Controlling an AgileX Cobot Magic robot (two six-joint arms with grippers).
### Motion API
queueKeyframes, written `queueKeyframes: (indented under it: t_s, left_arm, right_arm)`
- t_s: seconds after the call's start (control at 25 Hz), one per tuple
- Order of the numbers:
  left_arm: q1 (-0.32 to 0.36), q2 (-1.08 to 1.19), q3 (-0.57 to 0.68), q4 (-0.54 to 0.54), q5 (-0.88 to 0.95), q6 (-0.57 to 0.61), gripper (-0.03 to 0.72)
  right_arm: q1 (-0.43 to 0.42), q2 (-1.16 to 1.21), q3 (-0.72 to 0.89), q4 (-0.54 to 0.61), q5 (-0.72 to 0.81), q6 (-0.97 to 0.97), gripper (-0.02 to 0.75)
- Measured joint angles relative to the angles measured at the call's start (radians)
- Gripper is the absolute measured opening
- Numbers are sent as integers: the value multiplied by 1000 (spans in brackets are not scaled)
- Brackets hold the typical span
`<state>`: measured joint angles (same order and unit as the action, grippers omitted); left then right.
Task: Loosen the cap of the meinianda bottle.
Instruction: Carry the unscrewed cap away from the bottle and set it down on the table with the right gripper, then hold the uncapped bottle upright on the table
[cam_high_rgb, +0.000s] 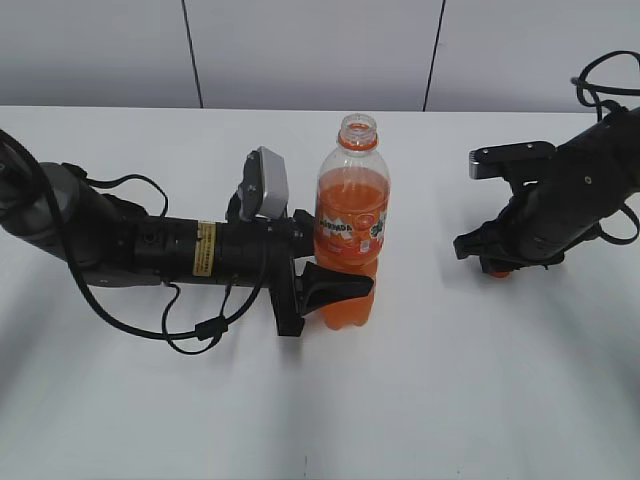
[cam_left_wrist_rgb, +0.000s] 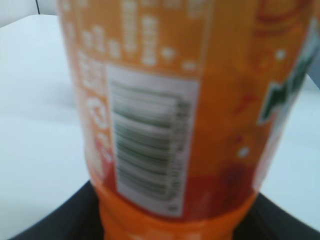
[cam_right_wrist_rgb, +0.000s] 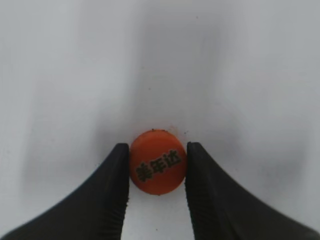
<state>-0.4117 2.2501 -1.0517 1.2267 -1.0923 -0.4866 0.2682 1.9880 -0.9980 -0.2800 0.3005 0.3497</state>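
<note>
The meinianda bottle (cam_high_rgb: 350, 225) stands upright mid-table with orange drink inside, and its mouth is open with no cap on it. My left gripper (cam_high_rgb: 338, 284) is shut on its lower body. The left wrist view shows the blurred label and barcode of the bottle (cam_left_wrist_rgb: 200, 100) close up, with dark jaws (cam_left_wrist_rgb: 170, 227) at both bottom corners. The small orange cap (cam_right_wrist_rgb: 158, 162), with dark characters on top, sits between the two black fingers of my right gripper (cam_right_wrist_rgb: 157, 172), which touch its sides. In the exterior view the cap (cam_high_rgb: 497, 272) is low at the white table under the right gripper (cam_high_rgb: 497, 262).
The white table (cam_high_rgb: 450, 390) bears both arms. The left arm lies low along the table from the left edge, with loose cables looping beside it. A grey panelled wall stands behind the far table edge.
</note>
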Motion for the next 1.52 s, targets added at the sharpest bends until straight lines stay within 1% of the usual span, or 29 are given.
queueKeyframes:
  t_s: [0.12,0.32,0.36,0.44,0.88,1.28,1.52]
  left_arm:
    - [0,0,0,0,0,0,391]
    - [0,0,0,0,0,0,391]
    - [0,0,0,0,0,0,391]
    - [0,0,0,0,0,0,391]
    - [0,0,0,0,0,0,391]
    - [0,0,0,0,0,0,391]
    - [0,0,0,0,0,0,391]
  right_arm:
    - [0,0,0,-5,0,0,305]
    - [0,0,0,-8,0,-1,459]
    - [0,0,0,-8,0,-1,485]
    - [0,0,0,-9,0,-1,512]
    - [0,0,0,17,19,-1,533]
    - [0,0,0,29,43,-34,533]
    - [1,-33,-9,81,50,-80,534]
